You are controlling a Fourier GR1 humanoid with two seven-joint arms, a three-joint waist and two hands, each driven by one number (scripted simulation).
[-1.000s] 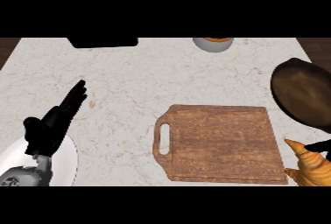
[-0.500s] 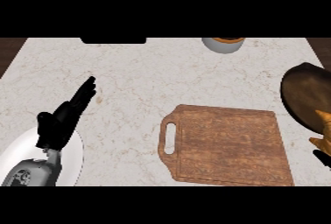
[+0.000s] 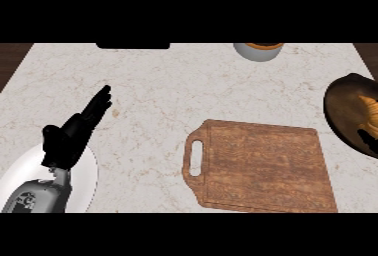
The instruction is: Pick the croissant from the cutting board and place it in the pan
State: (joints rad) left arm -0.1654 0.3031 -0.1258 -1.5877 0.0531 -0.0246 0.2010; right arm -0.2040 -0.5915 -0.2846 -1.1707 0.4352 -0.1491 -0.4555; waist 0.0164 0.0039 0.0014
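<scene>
At right edge of frame: croissant (image 3: 367, 106) is over the pan (image 3: 342, 111), partly cut off | our right hand (image 3: 365, 136) a dark sliver beside it; grasp we cannot tell | cutting board (image 3: 258, 170) centre-right | our left hand (image 3: 72, 135) lower left, straight-fingered, holding nothing; over white plate (image 3: 86, 176)

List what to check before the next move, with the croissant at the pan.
1. Croissant off the cutting board: ok.
2. Croissant within the outline of the pan: ok.
3. Croissant resting in the pan and released: cannot tell; the view's right edge cuts it.
4. Right hand, a dark shape at that edge: state cannot tell.
5. Left hand open above the white plate, apart from the board: ok.
</scene>
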